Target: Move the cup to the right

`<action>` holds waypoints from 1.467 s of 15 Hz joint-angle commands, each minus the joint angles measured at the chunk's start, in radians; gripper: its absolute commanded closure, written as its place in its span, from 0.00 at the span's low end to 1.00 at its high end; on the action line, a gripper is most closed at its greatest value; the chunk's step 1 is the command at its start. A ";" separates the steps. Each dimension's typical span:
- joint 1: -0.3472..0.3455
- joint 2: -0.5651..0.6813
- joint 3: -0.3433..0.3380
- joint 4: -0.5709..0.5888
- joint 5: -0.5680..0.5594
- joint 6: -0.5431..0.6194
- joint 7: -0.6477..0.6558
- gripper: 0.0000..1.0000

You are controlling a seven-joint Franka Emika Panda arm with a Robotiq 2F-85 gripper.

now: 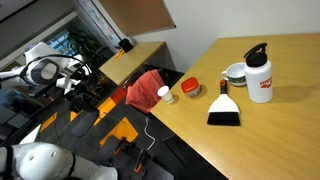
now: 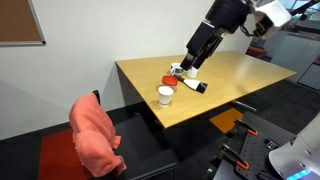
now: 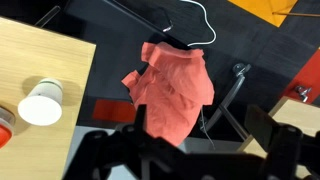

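End effector [image 3: 190,155] gapes wide and empty; the cup [image 3: 40,105] stands on the worktop [image 3: 45,55], well apart from it.

cup [image 1: 163,94] | looking small, plain white and round, no handle showing | standing upright, open mouth facing up | sitting on the wooden surface [image 1: 275,135] close to its edge, near a corner, as both exterior views are showing | in the wrist view the cup [image 3: 41,105] is appearing from above as a white circle just inside the surface's edge
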 commanded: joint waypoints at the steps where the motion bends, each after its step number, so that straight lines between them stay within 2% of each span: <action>1: 0.006 0.000 -0.006 0.002 -0.006 -0.003 0.005 0.00; 5: 0.006 0.000 -0.006 0.002 -0.006 -0.003 0.005 0.00; 9: -0.058 0.033 -0.024 0.034 -0.073 0.049 -0.005 0.00; 11: -0.101 0.070 -0.058 0.063 -0.116 0.046 -0.021 0.00; 18: -0.285 0.315 -0.138 0.188 -0.324 0.031 0.010 0.00; 22: -0.329 0.471 -0.188 0.256 -0.359 0.044 0.015 0.00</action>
